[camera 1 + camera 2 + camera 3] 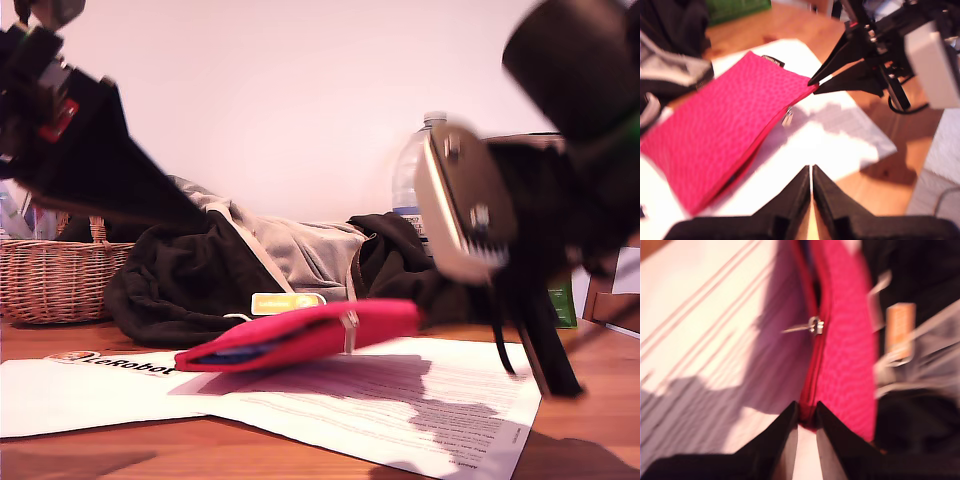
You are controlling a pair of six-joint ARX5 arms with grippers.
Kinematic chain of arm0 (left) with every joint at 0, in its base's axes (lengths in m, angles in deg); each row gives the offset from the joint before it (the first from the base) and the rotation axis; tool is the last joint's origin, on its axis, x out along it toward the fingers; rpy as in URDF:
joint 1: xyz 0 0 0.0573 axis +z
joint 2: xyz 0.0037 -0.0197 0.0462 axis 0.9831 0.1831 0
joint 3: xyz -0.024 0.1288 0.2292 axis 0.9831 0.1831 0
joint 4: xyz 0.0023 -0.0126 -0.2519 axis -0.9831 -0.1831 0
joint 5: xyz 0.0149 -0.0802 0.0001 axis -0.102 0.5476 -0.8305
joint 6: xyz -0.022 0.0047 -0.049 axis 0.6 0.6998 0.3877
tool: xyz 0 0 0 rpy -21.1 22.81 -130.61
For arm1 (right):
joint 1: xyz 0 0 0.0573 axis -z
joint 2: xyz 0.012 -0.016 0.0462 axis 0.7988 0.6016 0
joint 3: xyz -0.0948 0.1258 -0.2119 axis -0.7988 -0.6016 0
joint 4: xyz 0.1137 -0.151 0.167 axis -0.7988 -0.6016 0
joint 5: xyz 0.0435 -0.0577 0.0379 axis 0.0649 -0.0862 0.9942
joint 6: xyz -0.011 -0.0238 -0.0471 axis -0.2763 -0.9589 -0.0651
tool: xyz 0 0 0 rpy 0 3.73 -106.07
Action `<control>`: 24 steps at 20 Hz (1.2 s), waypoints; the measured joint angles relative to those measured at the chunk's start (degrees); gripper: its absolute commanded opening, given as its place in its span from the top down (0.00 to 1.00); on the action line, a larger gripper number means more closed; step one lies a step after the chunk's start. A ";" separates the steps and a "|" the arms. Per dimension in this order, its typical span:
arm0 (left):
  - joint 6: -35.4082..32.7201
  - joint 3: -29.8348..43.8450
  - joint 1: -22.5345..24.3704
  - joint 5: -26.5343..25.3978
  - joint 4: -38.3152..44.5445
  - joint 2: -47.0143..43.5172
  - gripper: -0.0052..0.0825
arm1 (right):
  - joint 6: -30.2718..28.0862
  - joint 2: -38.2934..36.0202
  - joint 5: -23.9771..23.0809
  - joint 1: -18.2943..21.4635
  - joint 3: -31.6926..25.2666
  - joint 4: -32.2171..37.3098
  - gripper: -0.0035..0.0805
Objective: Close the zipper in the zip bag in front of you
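While my second gripper pinches one end corner of the zip bag, the grip is thin: only the tip of the fabric sits between the jaws, so any pull on the slider could drag that corner out.

My first gripper hangs above the paper with its jaws pressed together on nothing, apart from the bag. It needs to open before it can take the pull tab.

Bag position: lying on the paper sheets mid-desk, in front of the pile of dark clothes. The pinched end is raised off the paper, the other end rests on it.

Long axis runs across the exterior view, roughly along the desk's front edge, tilted up toward the pinched end. The zipper edge faces away from the clothes, toward the front of the desk. The slider sits partway along; from it to the pinched end the teeth look shut, and the far stretch gapes with blue showing inside.

Risks:
- the tab is small and dangling, easy to miss or grab fabric instead
- pulling off-axis could jam the slider or twist the bag
- the loose paper may slide under the resting end
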 measured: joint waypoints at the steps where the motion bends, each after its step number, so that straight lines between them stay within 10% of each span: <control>1: 0.00 0.00 0.00 0.02 0.83 0.00 0.97 | 0.02 -1.90 -0.04 -0.26 0.00 -0.35 0.97; 11: 4.13 0.00 -6.82 -3.32 12.48 4.81 0.79 | 9.75 -13.86 -0.92 -3.15 7.06 -17.44 0.97; 20: 5.09 0.00 -16.09 -29.75 20.48 9.42 0.70 | 26.91 -14.12 1.40 -4.44 24.33 -42.14 0.97; 24: 5.25 0.00 -16.81 -31.52 25.79 9.42 0.69 | 31.45 -14.14 3.56 -4.50 24.83 -45.13 0.97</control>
